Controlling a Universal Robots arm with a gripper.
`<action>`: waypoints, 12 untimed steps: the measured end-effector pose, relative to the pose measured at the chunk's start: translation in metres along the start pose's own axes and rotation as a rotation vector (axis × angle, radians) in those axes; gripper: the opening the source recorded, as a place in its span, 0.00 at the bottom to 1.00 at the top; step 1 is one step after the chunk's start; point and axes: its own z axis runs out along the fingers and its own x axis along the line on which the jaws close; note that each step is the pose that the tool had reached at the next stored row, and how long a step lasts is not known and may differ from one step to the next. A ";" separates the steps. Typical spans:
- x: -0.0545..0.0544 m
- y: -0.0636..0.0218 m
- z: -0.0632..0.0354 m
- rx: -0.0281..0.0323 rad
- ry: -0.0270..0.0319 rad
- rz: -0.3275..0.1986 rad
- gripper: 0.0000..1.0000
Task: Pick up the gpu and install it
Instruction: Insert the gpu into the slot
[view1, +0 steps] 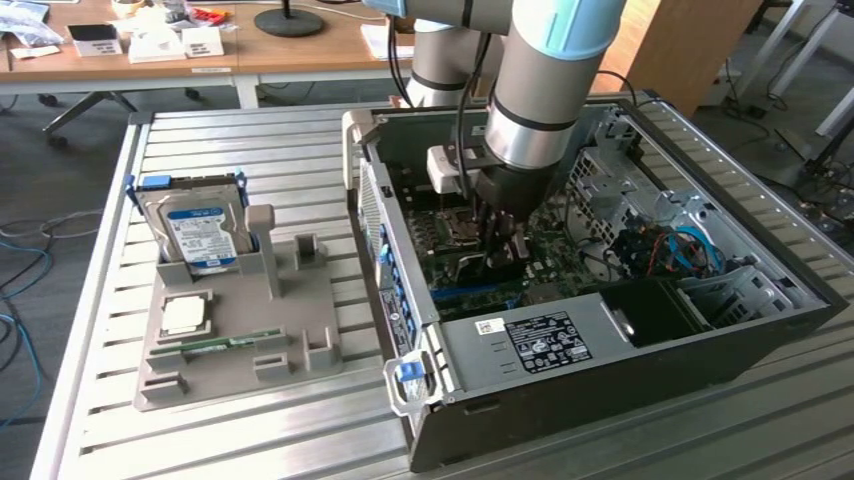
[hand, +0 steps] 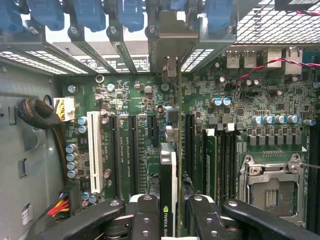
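I see one slatted metal bench (view1: 267, 420) carrying one open black-and-grey PC case (view1: 747, 340) lying on its side. My one arm (view1: 541, 90), grey tube with light blue joint caps, reaches down into the case. Inside lies one green motherboard (hand: 250, 100), crowded with small cylindrical capacitors, long dark slots and one white slot. One grey power supply (view1: 534, 340) with a white label sits at the case's near end.

The hand (hand: 169, 210) is narrowed, its two black padded fingers (hand: 142, 215) pinching the gpu (hand: 169, 165) edge-on between them. The gpu is a thin flat card with a green-and-white label strip, standing upright over a dark slot in the middle of the motherboard, its silver bracket end toward the rear slot covers. I can't tell if it is seated.

On the bench, to the exterior view's left of the case, one grey plastic parts holder (view1: 240, 340) has blocky upright posts. One hard drive (view1: 200, 235) with a blue-and-white label stands upright in it. One square silver CPU (view1: 183, 316) lies flat in it; one narrow green memory stick (view1: 220, 344) lies just beside that.
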 end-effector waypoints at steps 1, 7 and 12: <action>0.000 0.0000 0.0002 0.0000 -0.0007 0.000 0.27; 0.000 -0.0001 0.0006 -0.0001 -0.0007 0.000 0.27; 0.000 -0.0015 0.0006 0.0000 -0.0008 0.000 0.27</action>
